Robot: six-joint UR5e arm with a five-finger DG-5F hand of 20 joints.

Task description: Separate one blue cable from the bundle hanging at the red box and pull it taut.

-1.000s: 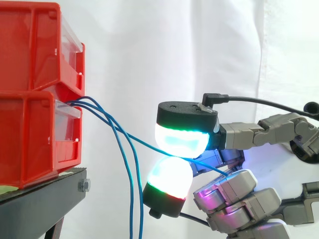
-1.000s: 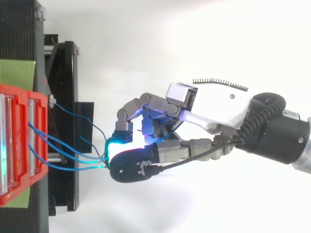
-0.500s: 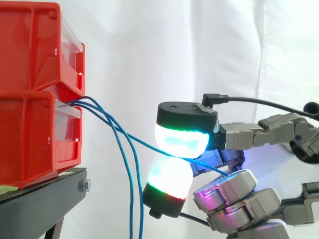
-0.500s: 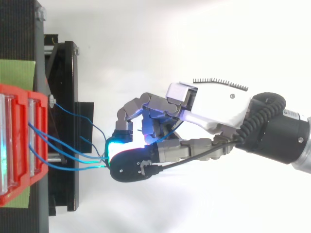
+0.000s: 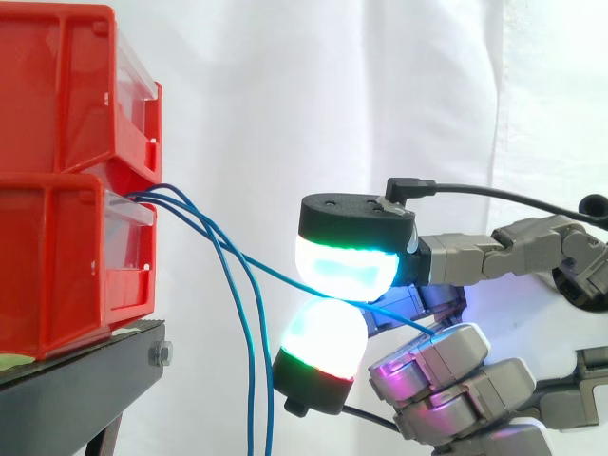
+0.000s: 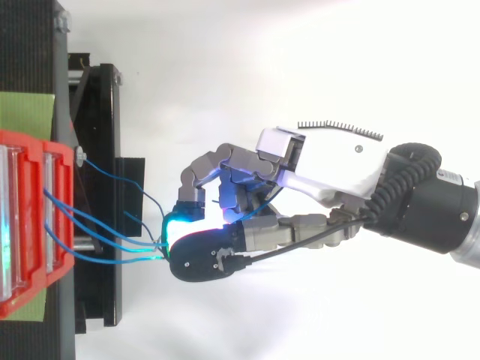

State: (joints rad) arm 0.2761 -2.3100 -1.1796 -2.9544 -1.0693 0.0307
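Blue cable is what the hand has hold of: one strand is pinched between two glowing pads, the upper one pressing down from above and the lower one pushing up from beneath, both lit white and cyan with a green and red rim. From where I stand at the side, that strand leaves the front of the lower red box, slants down and to the right with only a slight bow, passes between the pads and comes out behind them toward the palm. The rest of the bundle starts at the same spot on the box but drops away, hanging almost straight down beside the black stand, well clear of the pinch. The other fingers are curled in under the palm. An upper red box sits stacked on the lower one, a green mat lies under them on the stand, and the white curtain hangs behind it all. Seen from above, the arm reaches in from the right and the strands fan out from the box to meet at the pads.
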